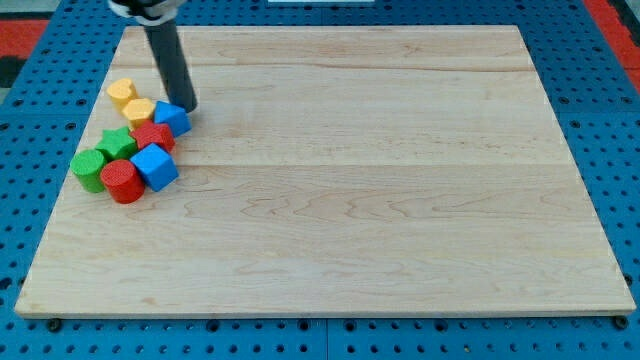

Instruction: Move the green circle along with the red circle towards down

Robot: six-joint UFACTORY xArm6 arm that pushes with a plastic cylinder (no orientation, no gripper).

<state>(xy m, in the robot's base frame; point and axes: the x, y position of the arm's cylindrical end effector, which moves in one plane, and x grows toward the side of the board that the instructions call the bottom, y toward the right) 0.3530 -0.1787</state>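
There is no claw on this arm, so nothing is open, closed or held; it ends in a dark rod, and my tip [189, 106] rests at the upper right of the block cluster, touching or just beside the small blue block [172, 117].

The green circle [89, 170] sits at the cluster's far left, and the red circle [122, 181] lies just to its right, at the cluster's lower edge. Both are near the surface's [380, 200] left side.

Around them crowd a green star-like block [118, 143], a red block [153, 137], a larger blue cube [154, 166] and two yellow blocks [130, 100].

I judge the push downward not yet begun: my tip is well apart from both circles, with other blocks between.
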